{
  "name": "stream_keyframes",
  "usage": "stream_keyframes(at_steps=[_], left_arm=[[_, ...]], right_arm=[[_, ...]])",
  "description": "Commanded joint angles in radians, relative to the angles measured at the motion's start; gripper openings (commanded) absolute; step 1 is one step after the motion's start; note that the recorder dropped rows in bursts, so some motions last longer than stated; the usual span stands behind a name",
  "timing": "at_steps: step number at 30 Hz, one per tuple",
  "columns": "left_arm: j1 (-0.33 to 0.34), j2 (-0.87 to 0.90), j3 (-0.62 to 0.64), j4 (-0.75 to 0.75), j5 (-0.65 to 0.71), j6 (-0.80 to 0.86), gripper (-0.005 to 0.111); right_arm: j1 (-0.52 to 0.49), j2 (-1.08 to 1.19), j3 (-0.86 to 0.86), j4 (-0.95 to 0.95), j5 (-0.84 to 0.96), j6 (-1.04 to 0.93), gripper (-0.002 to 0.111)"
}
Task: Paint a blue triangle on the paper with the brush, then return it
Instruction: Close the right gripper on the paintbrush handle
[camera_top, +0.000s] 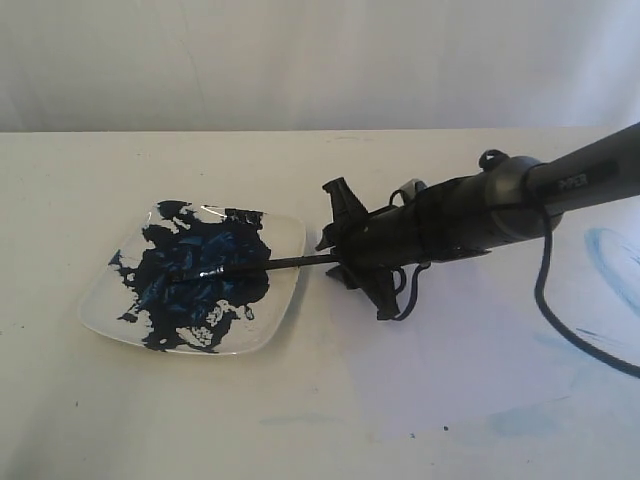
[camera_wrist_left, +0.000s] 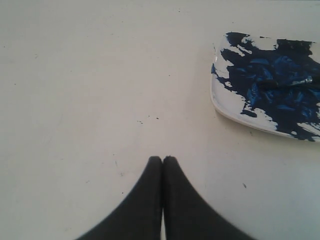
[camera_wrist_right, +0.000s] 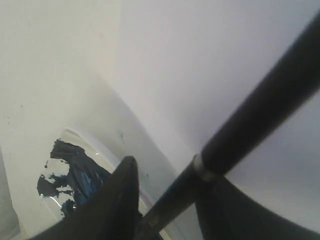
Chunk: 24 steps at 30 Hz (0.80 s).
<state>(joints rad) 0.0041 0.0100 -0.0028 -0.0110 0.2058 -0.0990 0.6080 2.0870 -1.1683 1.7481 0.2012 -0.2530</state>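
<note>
Brush (camera_top: 290, 262) is between the still-open fingers of my right tool (camera_top: 338, 258), its tip out ahead of the tool in the blue paint (camera_top: 190, 285) on the plate (camera_top: 287, 298), while my left tool (camera_wrist_left: 162, 161), closed on nothing, hangs above the table (camera_wrist_left: 75, 100) near that plate.

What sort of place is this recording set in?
Probably a lab test bench: a cream table against a plain white backdrop, a plate smeared with blue paint, and the right gripper open around the brush.
</note>
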Motion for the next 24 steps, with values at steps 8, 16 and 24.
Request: stream_keyframes(at_steps=[8,16,24], left_arm=[[-0.007,0.002,0.003,-0.01,-0.002,-0.006,0.0],[-0.007,0.002,0.003,-0.01,-0.002,-0.006,0.0],[-0.007,0.002,0.003,-0.01,-0.002,-0.006,0.0]], right_arm=[[0.001,0.029,-0.031,-0.004,-0.058,0.03,0.035],[0.001,0.029,-0.031,-0.004,-0.084,0.049,0.031],[0.001,0.029,-0.031,-0.004,-0.097,0.121,0.016]])
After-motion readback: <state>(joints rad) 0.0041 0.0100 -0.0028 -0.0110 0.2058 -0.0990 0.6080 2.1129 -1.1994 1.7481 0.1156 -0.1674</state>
